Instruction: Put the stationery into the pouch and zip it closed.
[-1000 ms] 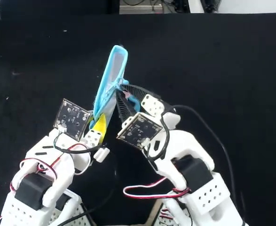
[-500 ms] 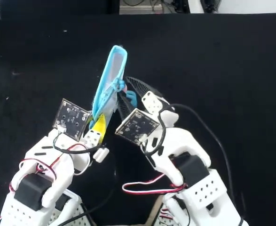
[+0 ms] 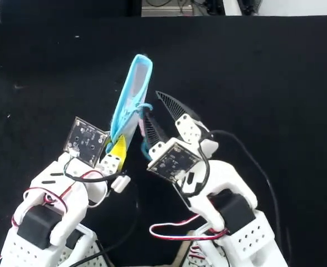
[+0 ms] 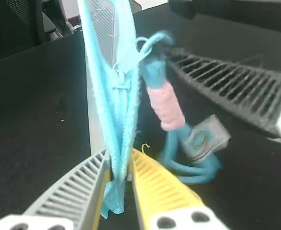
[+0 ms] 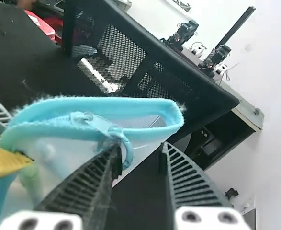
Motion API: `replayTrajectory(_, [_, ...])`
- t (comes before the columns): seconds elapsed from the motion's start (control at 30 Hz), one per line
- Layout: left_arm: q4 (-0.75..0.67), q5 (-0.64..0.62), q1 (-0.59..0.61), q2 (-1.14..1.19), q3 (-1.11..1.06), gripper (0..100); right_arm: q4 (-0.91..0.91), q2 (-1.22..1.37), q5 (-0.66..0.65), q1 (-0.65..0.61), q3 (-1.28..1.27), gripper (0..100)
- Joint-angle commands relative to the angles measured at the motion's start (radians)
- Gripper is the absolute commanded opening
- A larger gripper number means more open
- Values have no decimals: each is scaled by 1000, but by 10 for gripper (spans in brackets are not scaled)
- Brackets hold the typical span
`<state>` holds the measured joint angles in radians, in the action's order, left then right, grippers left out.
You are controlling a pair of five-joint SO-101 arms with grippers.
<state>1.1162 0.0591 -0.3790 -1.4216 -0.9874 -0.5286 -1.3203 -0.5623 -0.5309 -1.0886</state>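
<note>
High view, looking down on a black worktop [image 3: 263, 78]. Near its middle, a long, slim pouch [image 3: 131, 92] stood up on its edge: soft light-blue fabric rim around a pale, see-through panel. Pinched at the pouch's near end by the left jaws, closed tight on the fabric. Just beside the pouch, on its right, the right jaws: two black ribbed wedges spread well apart, gripping nothing. Between pouch and right jaws, a thin blue cord [image 3: 145, 107] running off the pouch's edge.

Left wrist view, much closer to that near end. Left jaws seen as one grey and one yellow ribbed plate, with the blue seam squeezed flat between them. Farther up the pouch, a light-blue zip slider [image 4: 118, 77] on the seam. Hanging from it beside the pouch, the blue cord [image 4: 152, 57], a pink wound sleeve [image 4: 165, 103] and a small squarish tag [image 4: 205, 139], the tag not clear from above.

Right wrist view, facing the pouch's [image 5: 97, 112] fuzzy rim from the side. Zip slider [image 5: 90, 120] partway along the rim, its thin cord loop [image 5: 126, 148] touching the tip of one black plate; clear gap between the two plates. Contents of the pouch too hazy to tell.
</note>
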Motion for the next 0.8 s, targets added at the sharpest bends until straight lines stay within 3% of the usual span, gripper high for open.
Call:
replayTrajectory(0.0, [32,17,-8,9,-31,30,3,27,-14,23,5,141])
replayTrajectory(0.13, [37,95,2,12,-30,30,3,36,-14,21,5,141])
replayTrajectory(0.37, [80,103,1,6,-5,30,-3,45,-18,-21,2,138])
replayTrajectory(0.57, [80,101,1,6,-12,30,-57,45,-98,-64,7,64])
replayTrajectory(0.77, [81,100,1,6,-13,30,-55,36,-92,-61,5,11])
